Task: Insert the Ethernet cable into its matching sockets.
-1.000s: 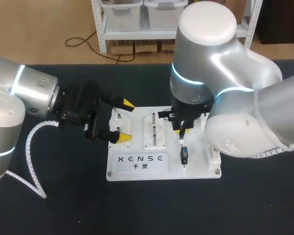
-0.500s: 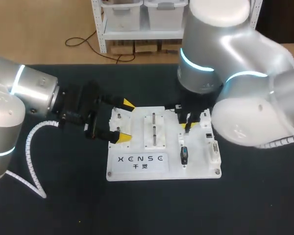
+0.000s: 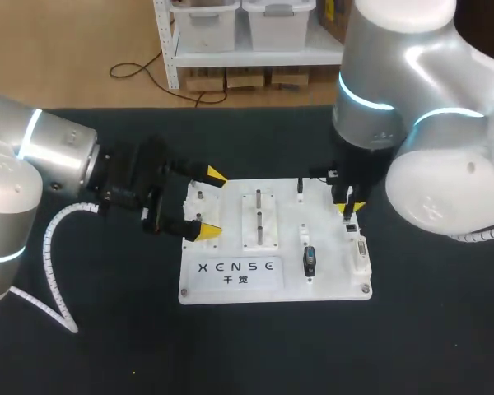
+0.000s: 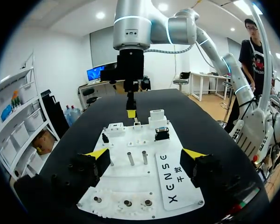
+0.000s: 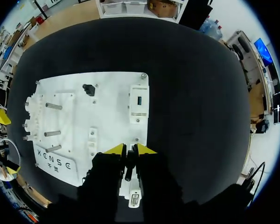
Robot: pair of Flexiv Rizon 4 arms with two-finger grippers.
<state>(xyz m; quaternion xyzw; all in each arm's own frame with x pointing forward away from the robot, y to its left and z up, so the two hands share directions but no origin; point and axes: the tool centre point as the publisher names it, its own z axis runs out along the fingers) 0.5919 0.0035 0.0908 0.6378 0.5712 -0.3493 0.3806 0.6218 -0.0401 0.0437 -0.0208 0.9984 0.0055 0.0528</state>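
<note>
The white socket board (image 3: 230, 280) lies mid-table. My right gripper (image 3: 349, 207) hangs over the board's right edge, above a row of small sockets (image 3: 360, 247). In the right wrist view the right gripper (image 5: 129, 149) is shut on a thin black Ethernet plug (image 5: 129, 164), just above the board (image 5: 107, 116) and near a white socket block (image 5: 140, 100). The left wrist view shows that gripper (image 4: 131, 113) at the board's far side. My left gripper (image 3: 212, 203) stands open at the board's left edge, its fingers (image 4: 97, 156) wide apart and holding nothing.
A black connector (image 3: 309, 262) sits in the board's right half, and a smaller black piece (image 3: 300, 196) stands near its back edge. Upright metal pegs (image 3: 258, 218) rise from the board's middle. Dark tabletop (image 3: 255, 354) surrounds the board.
My right arm has moved right and slightly back, from over the board's middle-right to its right edge, still gripping the black plug. The left arm has not moved.
</note>
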